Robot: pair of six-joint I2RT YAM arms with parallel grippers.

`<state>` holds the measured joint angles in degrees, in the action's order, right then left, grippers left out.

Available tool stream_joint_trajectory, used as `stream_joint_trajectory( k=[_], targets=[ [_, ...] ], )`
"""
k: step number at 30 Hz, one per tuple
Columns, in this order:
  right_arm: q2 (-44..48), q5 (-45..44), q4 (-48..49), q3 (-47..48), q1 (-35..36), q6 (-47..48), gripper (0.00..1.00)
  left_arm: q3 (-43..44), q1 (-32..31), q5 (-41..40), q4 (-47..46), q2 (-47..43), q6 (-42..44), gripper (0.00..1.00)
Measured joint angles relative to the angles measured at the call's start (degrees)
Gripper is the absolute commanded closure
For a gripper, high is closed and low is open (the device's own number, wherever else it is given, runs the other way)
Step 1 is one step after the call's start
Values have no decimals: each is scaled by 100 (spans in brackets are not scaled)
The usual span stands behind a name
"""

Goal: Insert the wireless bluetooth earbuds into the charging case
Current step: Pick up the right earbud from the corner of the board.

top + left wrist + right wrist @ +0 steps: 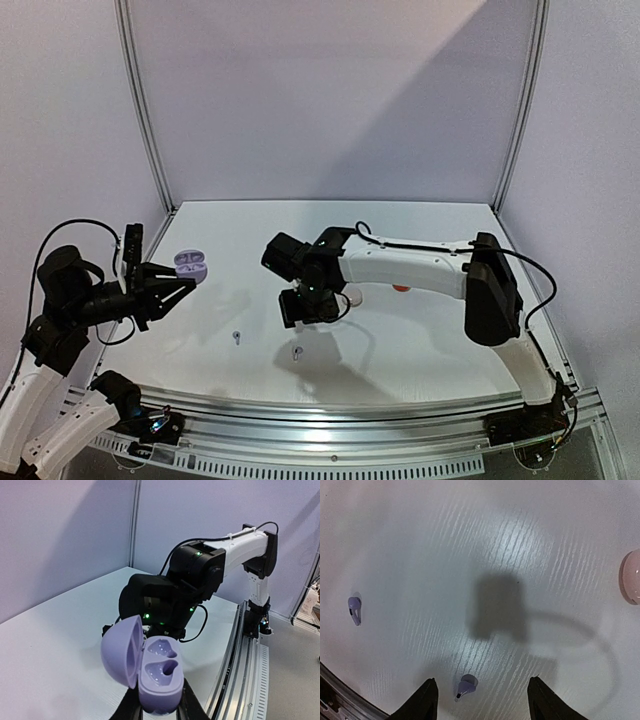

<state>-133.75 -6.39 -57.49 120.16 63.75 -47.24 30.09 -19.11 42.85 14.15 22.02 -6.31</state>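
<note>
The white table (420, 350) was seen from above, with the right arm (410, 262) stretched across its middle and the left arm (70, 290) raised over its left edge. The right gripper (482, 700) was pointed down at the table top, its fingers spread well apart and nothing held between them. The left gripper (183, 277) was closed on the base of the lilac charging case (157, 675), which was held up off the table. The case's lid was swung open to one side, and both moulded recesses were shown empty. A pale round case (631, 577) was cut off by the edge of the right wrist view, well apart from the fingers. Two lilac earbuds were left lying on the table. The first earbud (465, 686) was placed below the open right fingers, nearer one of them, and the second earbud (354, 610) was set well off to the side.
</note>
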Motion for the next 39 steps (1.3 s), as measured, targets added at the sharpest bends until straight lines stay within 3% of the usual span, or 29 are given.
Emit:
stream_joint_trajectory(
  k=[5,11,26,39],
  targets=[
    [-199,356,-28,37,0,-44,47,-4,61,13,-2,0,-39,100],
    [-413,702,-9,85,66,-68,49,-7,94,20,-4,-2,-63,100],
    [-638,800,-258,107,264,-31,68,-9,114,22,-11,-26,-63,100],
    [-671,739,-289,140,271,-2,76,-26,125,24,-15,-28,-63,100]
  ],
)
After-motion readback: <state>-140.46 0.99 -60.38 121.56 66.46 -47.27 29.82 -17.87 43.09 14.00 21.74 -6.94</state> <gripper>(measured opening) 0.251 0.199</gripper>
